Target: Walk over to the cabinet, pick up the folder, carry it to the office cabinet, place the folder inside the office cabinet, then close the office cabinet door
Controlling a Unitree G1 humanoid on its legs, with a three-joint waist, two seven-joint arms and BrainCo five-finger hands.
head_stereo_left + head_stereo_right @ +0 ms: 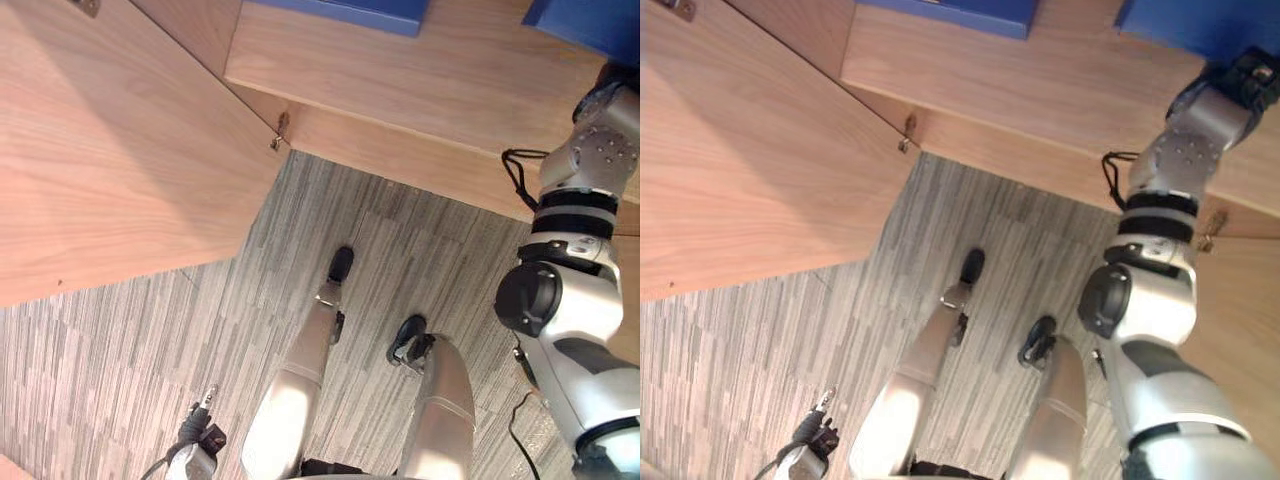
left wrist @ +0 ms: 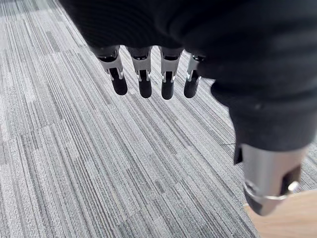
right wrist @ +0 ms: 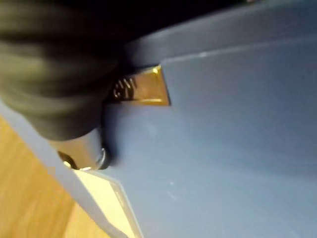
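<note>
**Right hand at blue folder on cabinet shelf**

- Far left: the wooden cabinet door [image 1: 110, 150] stands open over the grey striped carpet [image 1: 120, 380].
- The left hand [image 2: 143, 74] hangs low above the carpet, fingers straight and slightly apart, holding nothing.
- Centre top: a second blue folder [image 1: 345, 12] lies on the wooden shelf [image 1: 400, 70].
- Far right: the folder [image 1: 1180, 25] sits on the same shelf. It is plain matte blue, with a small gold label [image 3: 141, 89] on its cover.
- The right hand [image 1: 1252, 78] is at the folder's edge, its dark cover touching the folder. Cannot tell whether it grips the folder.
</note>
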